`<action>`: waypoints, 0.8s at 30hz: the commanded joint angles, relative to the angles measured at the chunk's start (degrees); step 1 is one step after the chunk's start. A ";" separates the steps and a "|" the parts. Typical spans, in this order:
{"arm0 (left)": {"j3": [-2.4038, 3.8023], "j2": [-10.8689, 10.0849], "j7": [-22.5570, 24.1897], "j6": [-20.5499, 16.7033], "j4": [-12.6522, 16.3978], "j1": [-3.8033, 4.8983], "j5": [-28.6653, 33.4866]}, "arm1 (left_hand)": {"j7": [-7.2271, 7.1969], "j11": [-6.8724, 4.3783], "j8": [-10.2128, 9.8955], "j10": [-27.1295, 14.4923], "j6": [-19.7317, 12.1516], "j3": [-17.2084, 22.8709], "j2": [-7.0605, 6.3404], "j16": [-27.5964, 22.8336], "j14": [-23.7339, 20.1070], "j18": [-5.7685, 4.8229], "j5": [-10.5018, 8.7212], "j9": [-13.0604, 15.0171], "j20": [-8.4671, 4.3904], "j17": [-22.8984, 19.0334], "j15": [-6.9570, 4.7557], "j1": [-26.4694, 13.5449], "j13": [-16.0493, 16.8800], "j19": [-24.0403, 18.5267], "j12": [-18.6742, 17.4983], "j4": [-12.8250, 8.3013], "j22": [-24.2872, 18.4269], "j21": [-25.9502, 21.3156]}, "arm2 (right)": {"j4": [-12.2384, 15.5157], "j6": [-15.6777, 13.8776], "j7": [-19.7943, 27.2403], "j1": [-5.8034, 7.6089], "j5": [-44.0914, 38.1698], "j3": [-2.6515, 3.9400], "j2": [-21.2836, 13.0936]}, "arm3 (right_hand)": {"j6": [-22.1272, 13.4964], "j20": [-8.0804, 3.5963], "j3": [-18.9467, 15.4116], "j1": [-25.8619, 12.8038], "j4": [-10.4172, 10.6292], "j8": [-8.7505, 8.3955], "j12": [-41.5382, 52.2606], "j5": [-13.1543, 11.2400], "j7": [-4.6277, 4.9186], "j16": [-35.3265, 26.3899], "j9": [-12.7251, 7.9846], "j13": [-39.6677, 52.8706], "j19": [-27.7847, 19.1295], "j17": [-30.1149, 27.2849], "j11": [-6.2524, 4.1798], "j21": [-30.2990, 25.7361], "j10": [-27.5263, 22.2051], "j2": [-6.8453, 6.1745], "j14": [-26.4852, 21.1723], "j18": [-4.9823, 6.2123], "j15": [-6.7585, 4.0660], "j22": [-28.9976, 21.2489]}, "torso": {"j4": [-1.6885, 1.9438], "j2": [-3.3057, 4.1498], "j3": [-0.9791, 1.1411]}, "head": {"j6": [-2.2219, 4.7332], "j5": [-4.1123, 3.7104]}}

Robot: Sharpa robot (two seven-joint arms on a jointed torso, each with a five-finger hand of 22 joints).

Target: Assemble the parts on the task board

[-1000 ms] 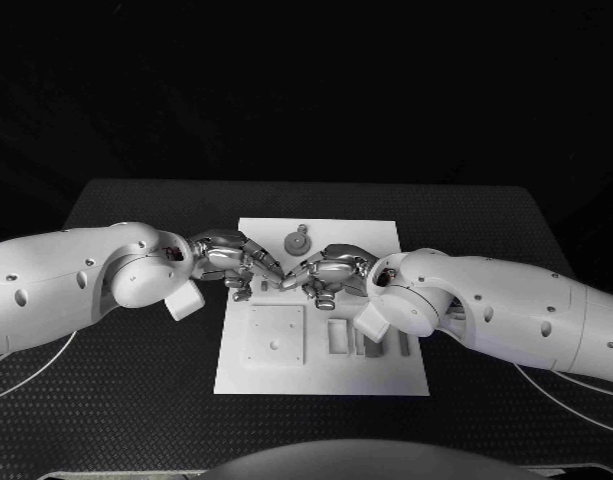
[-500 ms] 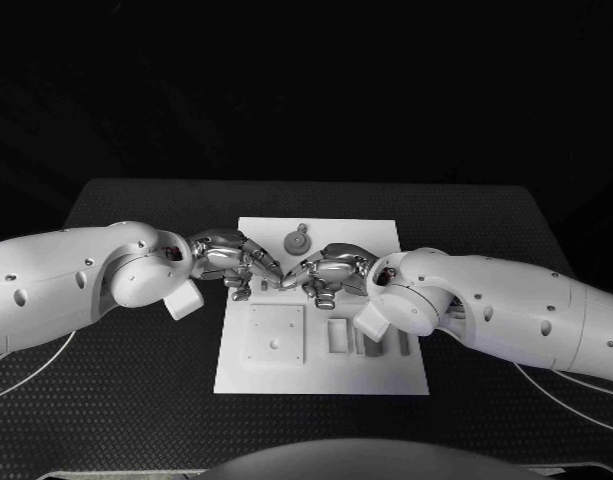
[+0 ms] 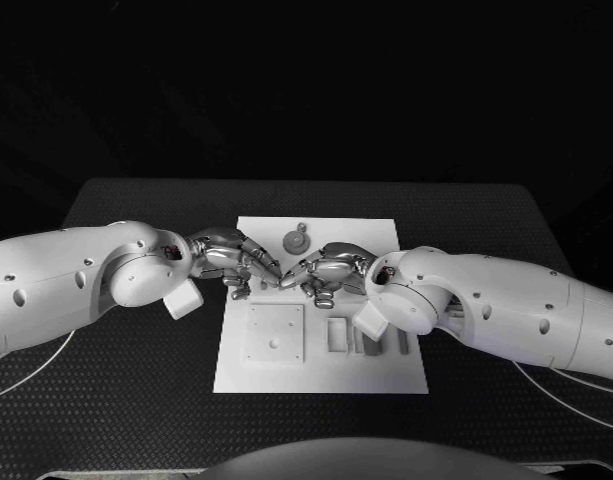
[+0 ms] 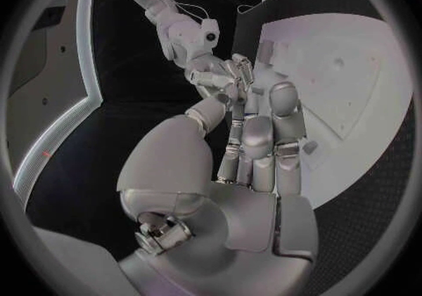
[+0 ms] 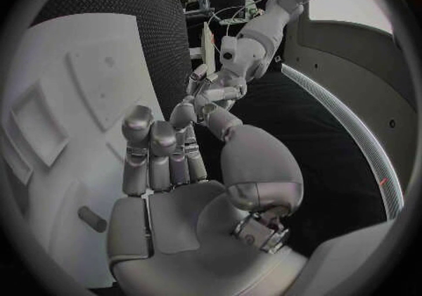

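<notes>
**Hands fingertip to fingertip above the task board**

Left hand point(image 3: 230, 263) and right hand point(image 3: 329, 272) meeting at the fingertips over the middle of the task board point(image 3: 371, 235), fingers curled inward toward each other. Whether a small part sits pinched between them: cannot tell, contact spot too small and crowded in the head view. In the left wrist view, left hand point(image 4: 255, 138) stretched forward with fingers together, tips against the fingers of the right hand point(image 4: 214, 74) reaching in from the far side. In the right wrist view, right hand point(image 5: 162, 152) likewise extended, its fingertips touching those of the left hand point(image 5: 211, 88).

Nearest on the board: a raised square plate point(image 3: 275, 336) with a small hole at its centre, lying left of several narrow grey parts point(image 3: 368, 340) standing side by side in slots, partly covered by the right arm. Middle of the board: the two hands, well above the surface. Farther back: a round grey part point(image 3: 296, 242) with a short stem, lying flat near the far edge, well apart from both hands.

Board resting on the black table point(image 3: 133, 205), roughly centred, long side running away from the robot.
</notes>
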 commanded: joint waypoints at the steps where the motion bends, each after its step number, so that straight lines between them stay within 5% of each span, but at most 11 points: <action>1: 0.04 0.07 1.05 -0.62 0.03 0.02 -0.44 | -0.07 -0.99 0.35 4.87 0.53 0.35 0.13 0.26 -0.75 4.34 -0.01 0.14 -0.48 -0.12 -1.27 0.42 0.20 -0.07 0.27 -0.04 1.17 0.34 | -0.06 1.11 0.13 -0.06 0.12 -0.01 -0.06 | 0.37 -0.46 -0.43 0.42 0.08 -0.36 -0.41 0.18 1.07 -0.33 -0.06 -0.03 -0.12 0.04 0.02 0.02 -0.26 -0.27 -0.27 3.92 -0.21 0.70 | 0.02 0.00 -0.02 | -0.02 0.00; 5: 0.04 0.08 1.11 -0.85 -0.04 0.02 -0.60 | -0.09 -1.04 0.39 4.98 0.64 0.45 0.16 0.31 -0.78 4.31 -0.01 0.20 -0.54 -0.20 -1.32 0.41 0.29 -0.06 0.29 -0.04 1.16 0.35 | -0.10 1.16 0.20 -0.06 0.54 -0.01 -0.10 | -0.98 -0.54 -0.72 -0.14 0.17 -1.26 -0.56 0.17 1.51 -0.48 -0.42 0.04 -0.27 0.11 0.42 -0.22 -0.66 -0.20 -0.53 3.92 0.10 0.56 | 0.01 -0.01 0.00 | 0.02 0.04; 14: 0.04 0.07 0.96 -0.96 -0.04 0.02 -0.79 | -0.14 -1.12 0.44 5.19 0.79 0.57 0.17 0.41 -0.80 4.24 -0.02 0.33 -0.64 -0.35 -1.40 0.33 0.46 -0.03 0.31 -0.03 1.15 0.37 | -0.11 1.17 0.30 -0.06 1.38 -0.01 -0.23 | -2.80 -0.68 -2.46 -1.94 0.35 -2.70 -0.72 0.16 2.39 -0.76 -1.21 0.26 -0.51 0.26 1.24 -0.63 -1.50 -3.15 -1.01 3.92 0.82 0.36 | 0.01 0.00 0.01 | 0.00 0.09; 24: 0.04 0.02 0.84 -1.16 -0.14 0.02 -1.46 | -0.16 -1.17 0.46 5.31 0.84 0.66 0.21 0.48 -0.82 4.22 -0.02 0.41 -0.72 -0.45 -1.45 0.30 0.57 -0.02 0.32 -0.03 1.14 0.37 | -0.15 -0.01 0.95 -0.06 2.27 -0.01 -0.51 | -5.53 -0.83 -4.33 -4.05 0.58 -4.71 -0.99 0.17 3.54 -1.34 -2.48 0.49 -1.13 0.33 2.33 -1.50 -2.93 -4.58 -1.99 3.92 1.87 0.03 | 0.02 0.00 -0.01 | 0.04 0.13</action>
